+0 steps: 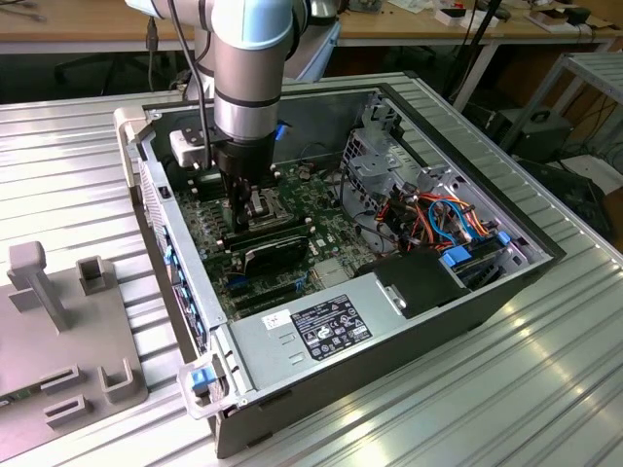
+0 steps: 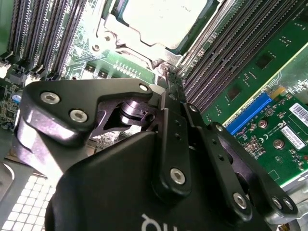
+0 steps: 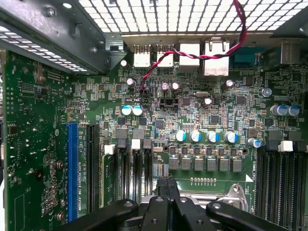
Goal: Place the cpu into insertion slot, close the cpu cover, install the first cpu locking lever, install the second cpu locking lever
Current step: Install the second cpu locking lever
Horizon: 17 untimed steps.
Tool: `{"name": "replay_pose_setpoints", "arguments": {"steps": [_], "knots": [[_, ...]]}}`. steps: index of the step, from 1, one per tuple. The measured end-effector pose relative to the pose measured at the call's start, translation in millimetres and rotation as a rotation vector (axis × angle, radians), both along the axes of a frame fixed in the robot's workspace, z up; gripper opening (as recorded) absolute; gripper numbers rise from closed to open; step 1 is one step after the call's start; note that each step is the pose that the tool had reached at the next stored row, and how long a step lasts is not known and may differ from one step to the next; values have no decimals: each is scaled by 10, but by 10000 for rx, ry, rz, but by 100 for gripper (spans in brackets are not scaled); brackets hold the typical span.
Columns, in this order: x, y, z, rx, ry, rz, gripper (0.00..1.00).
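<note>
Your gripper (image 1: 240,199) is down inside the open computer case (image 1: 467,292), right over the socket area of the green motherboard (image 1: 219,243). In the second wrist view the gripper (image 2: 166,77) has its fingers (image 2: 169,96) pressed together, tips narrowing to one point at the corner of the cpu cover (image 2: 139,38), touching or just above a thin metal lever end there; you can't tell which. Nothing sits between the fingers.

The cpu (image 2: 161,19) lies flat in the insertion slot, silvery top facing up, with the cover's frame lying down around it. The slot itself is hidden under chip and frame. Long black memory slots (image 2: 43,33) run on both sides of the socket.

In the first wrist view the gripper (image 3: 168,185) points at the socket frame's edge (image 3: 231,197), with a row of blue-topped capacitors (image 3: 207,136) just beyond it and a red-and-black twisted wire (image 3: 192,53) running toward the rear ports. In the exterior view a grey fixture tray (image 1: 58,331) sits on the ribbed metal table (image 1: 487,389), at the exterior view's left of the case.
</note>
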<state>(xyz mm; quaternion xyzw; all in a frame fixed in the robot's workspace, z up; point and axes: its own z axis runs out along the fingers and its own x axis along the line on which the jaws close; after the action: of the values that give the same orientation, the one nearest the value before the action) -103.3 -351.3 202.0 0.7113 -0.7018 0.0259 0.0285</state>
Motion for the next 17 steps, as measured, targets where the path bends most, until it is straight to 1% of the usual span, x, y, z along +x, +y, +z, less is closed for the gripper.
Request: {"name": "replay_pose_setpoints", "arguments": {"steps": [5, 12, 17], "knots": [[-1, 10, -18, -1, 1, 0, 11], [-6, 5, -49, -18, 15, 0, 11], [-7, 5, -45, -22, 18, 0, 11]]}}
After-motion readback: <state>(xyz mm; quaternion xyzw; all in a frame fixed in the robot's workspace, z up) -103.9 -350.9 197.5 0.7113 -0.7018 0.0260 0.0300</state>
